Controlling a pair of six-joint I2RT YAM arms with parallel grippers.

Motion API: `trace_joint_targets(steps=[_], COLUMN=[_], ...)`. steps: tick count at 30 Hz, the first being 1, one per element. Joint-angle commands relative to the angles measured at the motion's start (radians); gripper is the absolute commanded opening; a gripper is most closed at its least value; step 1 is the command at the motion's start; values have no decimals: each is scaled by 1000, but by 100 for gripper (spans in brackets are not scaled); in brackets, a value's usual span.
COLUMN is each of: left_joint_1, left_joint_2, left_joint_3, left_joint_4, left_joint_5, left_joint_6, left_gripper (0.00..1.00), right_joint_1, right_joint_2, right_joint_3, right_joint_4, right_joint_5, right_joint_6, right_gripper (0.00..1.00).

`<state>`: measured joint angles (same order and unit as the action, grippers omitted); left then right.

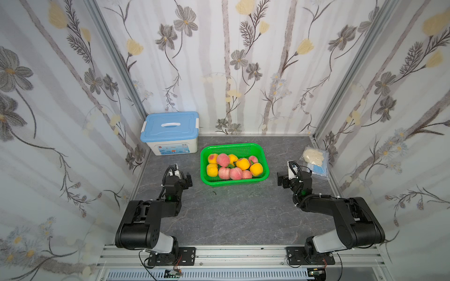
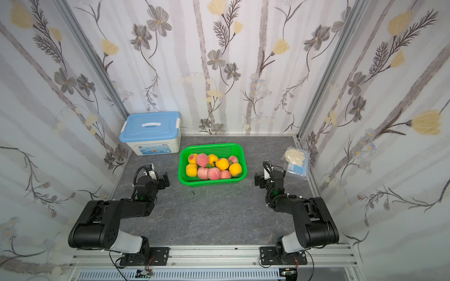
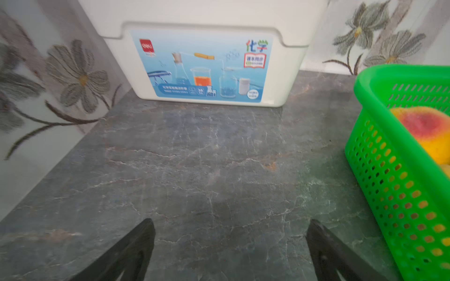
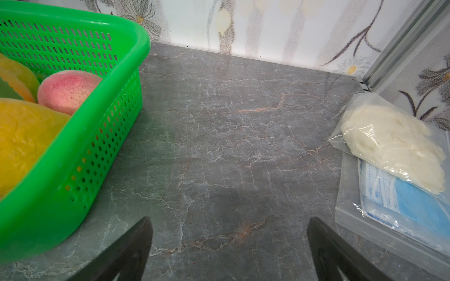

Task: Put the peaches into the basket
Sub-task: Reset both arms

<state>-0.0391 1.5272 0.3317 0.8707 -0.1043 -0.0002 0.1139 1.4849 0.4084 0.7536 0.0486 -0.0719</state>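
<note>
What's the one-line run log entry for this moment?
peaches: in basket | left gripper: open, empty | right gripper: open, empty | task: looks done

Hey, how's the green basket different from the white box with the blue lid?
The basket is bright green with perforated walls; the box is white, solid-walled, with a picture label. The basket is open-topped, peaches showing inside; the box is shut under its blue lid, contents hidden. The basket sits mid-table; the box stands in the back corner. Both are rectangular plastic containers.
</note>
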Motion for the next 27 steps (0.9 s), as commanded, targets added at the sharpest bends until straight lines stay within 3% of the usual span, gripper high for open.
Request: trace_joint_targets(steps=[1, 27], left_joint_1=[1, 13], left_joint_2=[28, 32], left_joint_3=[43, 64], left_joint_4=[46, 13], left_joint_5=[58, 31], left_joint_6=[26, 0], left_gripper=[100, 100], right_joint_1=[1, 4], right_joint_2=[2, 2], right_joint_3=[6, 9], right_joint_4=[-3, -9], right_joint_5=[-8, -4], right_joint_6=[-8, -11], right_gripper=[100, 100])
